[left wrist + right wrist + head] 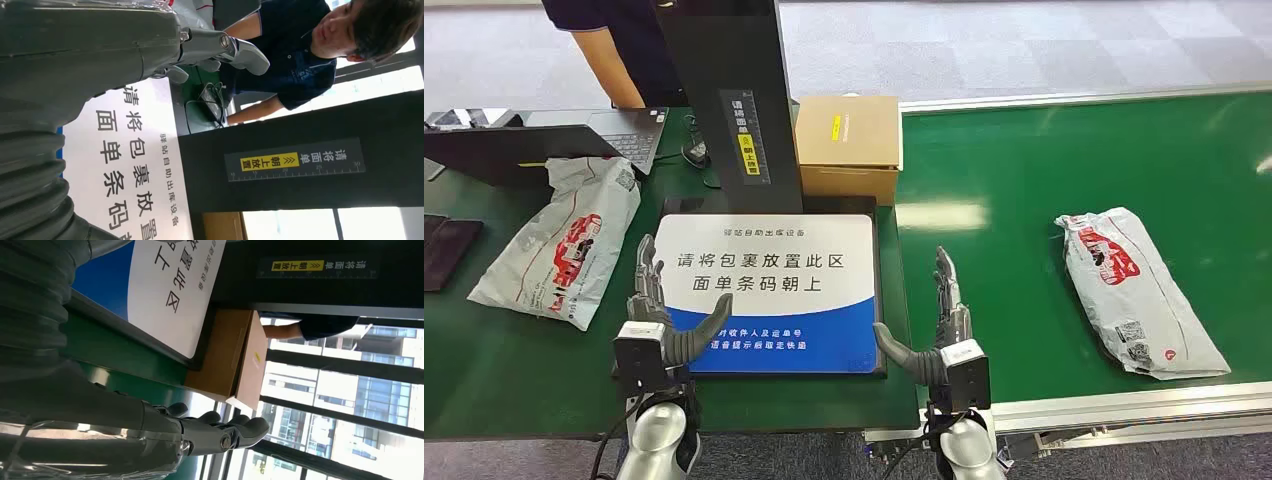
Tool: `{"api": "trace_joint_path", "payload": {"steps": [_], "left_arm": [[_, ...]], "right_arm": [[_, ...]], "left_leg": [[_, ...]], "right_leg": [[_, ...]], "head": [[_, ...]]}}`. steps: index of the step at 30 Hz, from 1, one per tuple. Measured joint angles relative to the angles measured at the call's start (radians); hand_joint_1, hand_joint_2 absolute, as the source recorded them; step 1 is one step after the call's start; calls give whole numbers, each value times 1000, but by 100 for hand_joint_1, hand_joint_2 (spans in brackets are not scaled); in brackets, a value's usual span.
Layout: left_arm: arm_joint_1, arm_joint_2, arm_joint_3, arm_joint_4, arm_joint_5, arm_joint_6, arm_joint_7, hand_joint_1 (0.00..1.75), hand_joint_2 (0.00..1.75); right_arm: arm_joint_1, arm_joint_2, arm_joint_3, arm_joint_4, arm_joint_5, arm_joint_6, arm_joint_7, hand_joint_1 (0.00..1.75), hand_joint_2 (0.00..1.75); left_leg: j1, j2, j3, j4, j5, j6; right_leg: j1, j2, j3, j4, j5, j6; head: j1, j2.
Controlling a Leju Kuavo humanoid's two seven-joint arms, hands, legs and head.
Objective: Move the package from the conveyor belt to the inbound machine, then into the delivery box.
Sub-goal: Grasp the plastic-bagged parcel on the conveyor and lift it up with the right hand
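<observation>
The package (1139,290) is seen lying flat on the green conveyor belt (1024,170), well apart from both hands. The left hand (652,310) and right hand (939,325) are held empty with fingers apart, flanking the inbound machine's pad (764,290). A slack, glossy bag may be fumbled or slid along the belt. Another bag (559,250) rests on the tabletop (484,360); windows are seen behind.

Scanner pad (769,290), between the hands: "请将包裹放置此区 面单条码朝上". Black column (734,90) beyond it: yellow label (749,153) "朝上放置" with ruler scale.
</observation>
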Motion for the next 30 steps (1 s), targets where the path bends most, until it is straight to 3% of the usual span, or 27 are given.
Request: {"api": "trace_joint_path", "payload": {"steps": [30], "left_arm": [[3, 0, 1, 0, 19, 9, -17, 0, 175]], "right_arm": [[28, 0, -2, -6, 15, -7, 5, 0, 175]], "left_leg": [[0, 0, 0, 0, 0, 0]], "right_leg": [[0, 0, 0, 0, 0, 0]], "head": [[0, 0]]}}
